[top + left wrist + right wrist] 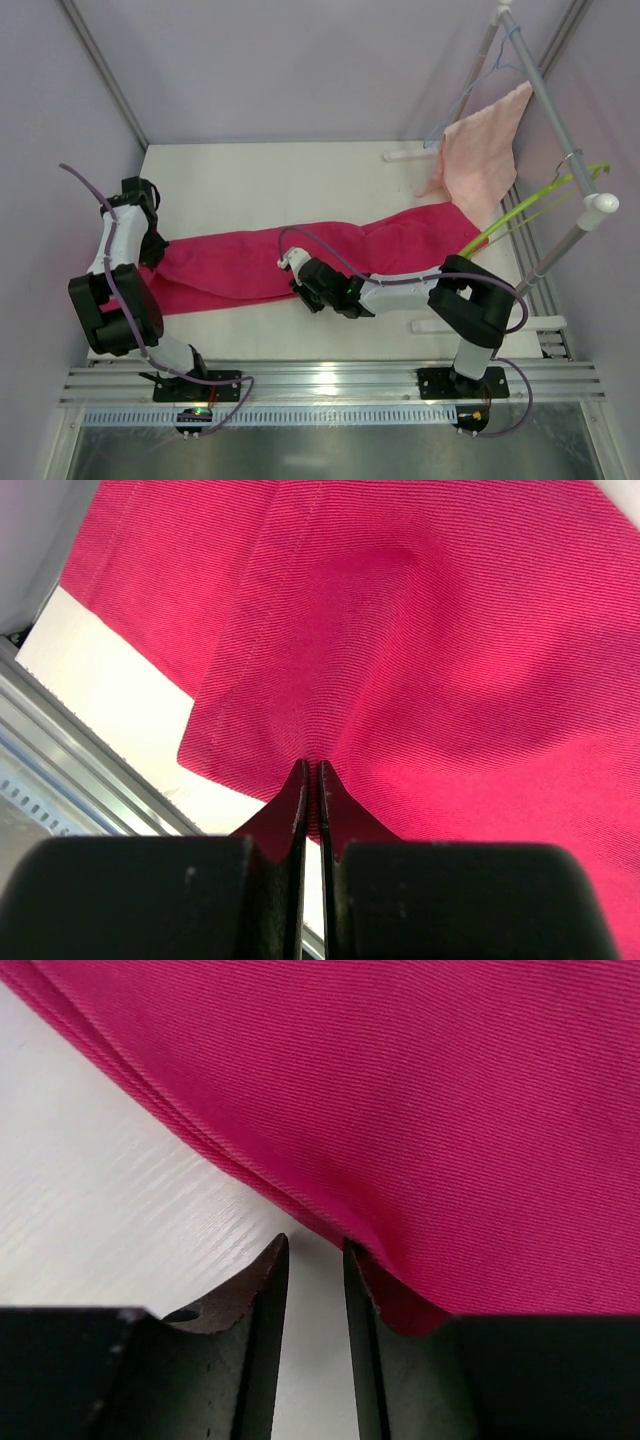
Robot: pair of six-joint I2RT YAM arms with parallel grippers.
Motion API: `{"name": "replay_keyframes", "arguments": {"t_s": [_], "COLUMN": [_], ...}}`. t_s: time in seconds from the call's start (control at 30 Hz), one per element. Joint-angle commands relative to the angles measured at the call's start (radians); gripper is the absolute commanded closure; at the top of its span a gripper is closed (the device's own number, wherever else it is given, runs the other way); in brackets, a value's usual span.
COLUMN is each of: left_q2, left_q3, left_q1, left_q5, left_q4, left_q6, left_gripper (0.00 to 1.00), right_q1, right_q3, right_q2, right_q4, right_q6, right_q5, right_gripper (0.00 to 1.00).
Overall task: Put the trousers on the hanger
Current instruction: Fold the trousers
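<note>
Evidently gripping stage: left hand (310,772) clenched on the trousers (300,255), frame left; right hand (315,1248) barely parted, empty, at centre. Next: pinch fabric, lift toward the hanger (522,212), upper right.

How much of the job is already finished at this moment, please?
Done: nothing; the trousers lie along the table, not hung on the hanger. In hand: the left fingers seem to pinch one end; the right fingers stand slightly apart at the near edge. To do: lift and drape them over the hanger.
</note>
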Motion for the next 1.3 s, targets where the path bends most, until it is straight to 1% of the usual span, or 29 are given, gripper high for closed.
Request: {"name": "replay_keyframes", "arguments": {"t_s": [0.0,0.1,0.13,0.2,0.23,0.27,0.33,0.37,0.4,0.43,0.47,0.5,0.57,0.6,0.67,0.7,0.8,0.83,0.87,0.93,1.0,1.07,1.13,1.2,1.27], "left_q2": [-0.031,-0.026,-0.02,-0.019,-0.019,-0.019,-0.02,-0.02,-0.02,-0.019,-0.019,-0.02,-0.025,-0.028,-0.031,-0.037,-0.045,-0.045,-0.045,-0.045,-0.043,-0.045,-0.049,-0.054,-0.042], "left_q3": [0.031,0.054,0.058,0.071,0.072,0.074,0.075,0.075,0.075,0.075,0.075,0.074,0.069,0.068,0.06,0.057,0.04,0.039,0.039,0.04,0.046,0.057,0.069,0.078,0.103], "left_q1": [-0.004,-0.004,-0.004,-0.004,-0.004,-0.006,-0.011,-0.014,-0.02,-0.02,-0.021,-0.021,-0.021,-0.021,-0.021,-0.023,-0.021,-0.021,-0.023,-0.023,-0.02,-0.021,-0.021,-0.021,-0.021], "left_q5": [-0.024,-0.02,-0.016,-0.004,0.013,0.025,0.046,0.053,0.06,0.063,0.065,0.063,0.06,0.059,0.06,0.072,0.08,0.076,0.071,0.024,0.007,0.026,0.068,0.088,0.1], "left_q4": [0.007,0.001,-0.004,-0.009,-0.007,-0.006,0.001,0.002,0.005,0.004,0.002,0.005,0.014,0.014,0.022,0.027,0.048,0.048,0.051,0.056,0.065,0.065,0.076,0.08,0.073], "left_q6": [0.026,0.03,0.029,0.023,0.02,0.018,0.015,0.015,0.023,0.023,0.024,0.026,0.033,0.035,0.043,0.044,0.052,0.053,0.064,0.075,0.086,0.074,0.063,0.052,0.049], "left_gripper": [1.0,1.0,1.0,1.0,0.99,1.0,1.0,1.0,1.0,1.0,1.0,1.0,1.0,1.0,1.0,1.0,1.0,1.0,1.0,1.0,1.0,1.0,1.0,1.0,0.99], "right_q1": [-0.002,-0.002,-0.004,-0.004,-0.002,-0.004,-0.005,-0.005,-0.004,-0.005,-0.013,-0.022,-0.047,-0.085,-0.123,-0.139,-0.131,-0.125,-0.125,-0.134,-0.142,-0.157,-0.183,-0.237,-0.286], "right_q3": [0.017,-0.007,0.006,0.018,0.02,0.02,0.047,0.067,0.09,0.146,0.171,0.182,0.171,0.144,0.118,0.104,0.081,0.051,0.04,0.026,0.021,-0.009,-0.078,-0.134,-0.195], "right_q2": [0.019,0.014,0.017,0.02,0.017,0.013,-0.013,-0.021,-0.026,-0.036,-0.044,-0.061,-0.128,-0.153,-0.21,-0.219,-0.26,-0.271,-0.28,-0.282,-0.267,-0.264,-0.276,-0.291,-0.322], "right_q4": [0.1,0.094,0.074,0.014,-0.008,-0.031,-0.159,-0.22,-0.358,-0.453,-0.532,-0.601,-0.632,-0.637,-0.675,-0.683,-0.761,-0.753,-0.749,-0.764,-0.787,-0.775,-0.755,-0.692,-0.664], "right_q6": [0.022,0.059,0.097,0.143,0.212,0.25,0.356,0.455,0.517,0.583,0.673,0.691,0.75,0.837,1.008,1.125,1.356,1.448,1.496,1.571,1.599,1.633,1.657,1.657,1.639], "right_q5": [0.156,0.206,0.273,0.33,0.388,0.403,0.418,0.42,0.432,0.459,0.476,0.454,0.363,0.254,0.176,0.107,0.137,0.168,0.182,0.206,0.206,0.203,0.191,0.159,0.166], "right_gripper": [0.67,0.67,0.68,0.7,0.7,0.69,0.66,0.64,0.6,0.59,0.58,0.58,0.58,0.58,0.58,0.58,0.58,0.58,0.58,0.58,0.59,0.59,0.59,0.62,0.62]}}
